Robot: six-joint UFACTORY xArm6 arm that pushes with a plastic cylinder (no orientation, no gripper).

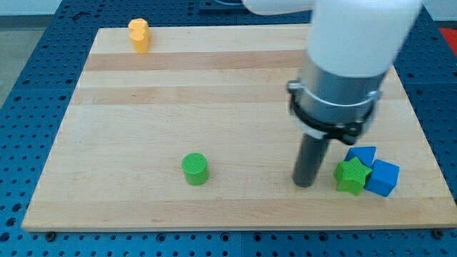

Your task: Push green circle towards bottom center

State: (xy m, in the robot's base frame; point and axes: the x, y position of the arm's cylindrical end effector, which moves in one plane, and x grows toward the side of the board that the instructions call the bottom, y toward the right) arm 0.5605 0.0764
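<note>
Green circle (194,169): sitting alone toward the view's bottom, a bit left of centre, nothing touching it, fully visible.

My tip (305,184): down on the board near the view's bottom right, well apart from the green circle, just left of the green star, with a thin sliver of wood between. No gripper here, just a plain dark rod, so no open or shut to tell.

Green star (351,175): bottom right, pressed up against the blue blocks, covering part of both.

Blue blocks (383,178): two of them in the bottom right corner area. The right one looks like a cube; the other (363,155) pokes out above the star, with its top just clear of the arm housing. Shape of that one honestly hard to call, maybe a wedge.

Yellow block (138,35): top left edge of the board, far from everything, looks like two rounded lumps stacked or joined; exact shape not clear at this size.

Arm housing (351,53): big white and grey body filling the view's upper right, cut off by the top edge, hiding a good chunk of the board's right side behind it.

Wooden board (143,107): light wood, on a blue pegboard surface (28,86); right edge partly covered by the arm.
</note>
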